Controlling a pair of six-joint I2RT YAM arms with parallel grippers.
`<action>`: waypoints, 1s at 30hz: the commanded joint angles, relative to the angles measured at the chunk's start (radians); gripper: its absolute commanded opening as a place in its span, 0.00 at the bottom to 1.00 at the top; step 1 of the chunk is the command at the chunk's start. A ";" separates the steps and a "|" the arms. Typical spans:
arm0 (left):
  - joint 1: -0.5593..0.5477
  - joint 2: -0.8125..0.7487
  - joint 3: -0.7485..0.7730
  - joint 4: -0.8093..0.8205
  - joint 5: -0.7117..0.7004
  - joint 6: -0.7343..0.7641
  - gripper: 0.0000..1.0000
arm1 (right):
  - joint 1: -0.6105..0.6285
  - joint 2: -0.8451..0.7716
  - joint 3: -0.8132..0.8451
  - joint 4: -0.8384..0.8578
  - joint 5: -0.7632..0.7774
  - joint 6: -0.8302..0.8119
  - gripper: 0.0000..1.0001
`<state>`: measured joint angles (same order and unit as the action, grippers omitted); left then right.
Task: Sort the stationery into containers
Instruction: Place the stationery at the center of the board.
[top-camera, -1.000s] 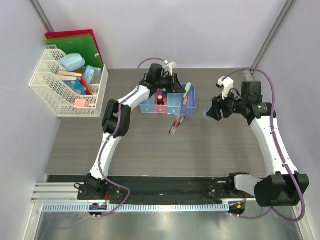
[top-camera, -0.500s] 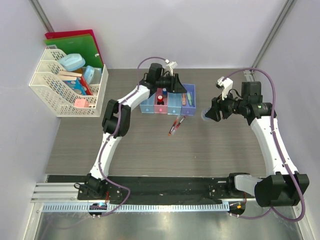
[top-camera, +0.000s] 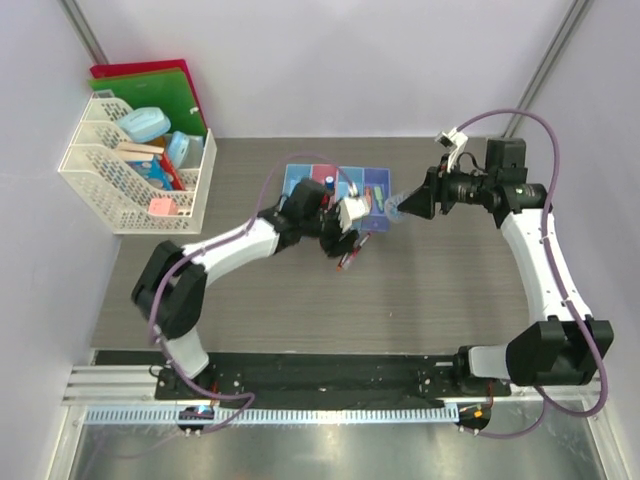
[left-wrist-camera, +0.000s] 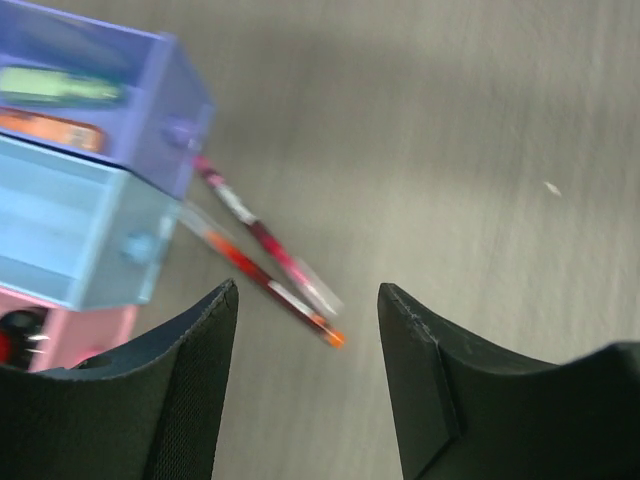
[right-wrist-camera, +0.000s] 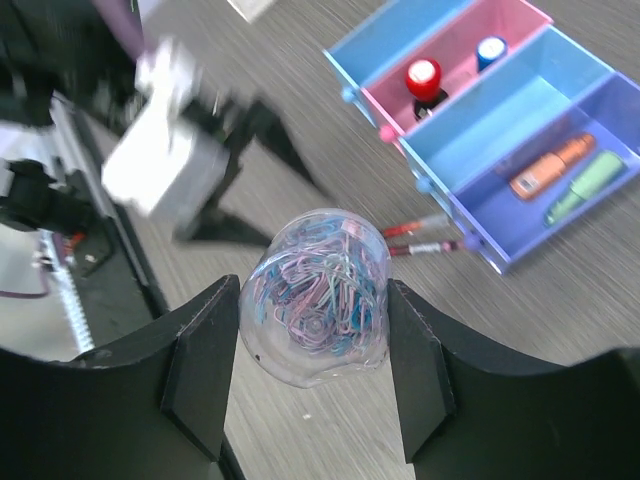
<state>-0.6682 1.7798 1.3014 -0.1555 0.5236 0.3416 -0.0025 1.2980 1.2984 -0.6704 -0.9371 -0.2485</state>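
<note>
The containers (top-camera: 300, 180) sit mid-table as a row of four bins, partly hidden by my left arm. The pink bin (right-wrist-camera: 455, 40) holds a red piece (right-wrist-camera: 423, 78) and a blue piece (right-wrist-camera: 490, 50). In the purple-blue bin (right-wrist-camera: 600, 125) lie an orange marker (right-wrist-camera: 550, 167) and a green piece (right-wrist-camera: 585, 180). Two red-and-black pens (left-wrist-camera: 262, 258) lie on the table against the bins' near side. My left gripper (left-wrist-camera: 305, 290) hangs open and empty just above the pens (top-camera: 350, 252). My right gripper (right-wrist-camera: 313, 287) is shut on a clear tub of coloured paper clips (right-wrist-camera: 315, 300), held right of the bins.
A white lattice rack (top-camera: 130, 175) with boxes and folders stands at the back left. Grey walls and frame posts close in the table on three sides. My left gripper's body (right-wrist-camera: 170, 165) is close to the right gripper's tub.
The left gripper opened, let go of the green piece over the purple-blue bin, and pulled back toward the pens. The right gripper carried the tub left, toward the bins.
</note>
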 joint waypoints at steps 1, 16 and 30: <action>-0.047 -0.141 -0.166 0.086 -0.126 0.123 0.59 | -0.022 0.058 0.108 0.057 -0.228 0.101 0.18; -0.067 -0.430 -0.378 0.298 -0.237 0.080 0.54 | -0.067 0.312 0.139 0.061 -0.543 0.160 0.13; -0.116 -0.401 -0.501 0.514 -0.185 0.034 0.59 | 0.036 0.461 0.200 -0.097 -0.598 0.022 0.08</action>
<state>-0.7586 1.3731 0.8047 0.2344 0.3176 0.3920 -0.0193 1.7607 1.4479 -0.7341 -1.4429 -0.1879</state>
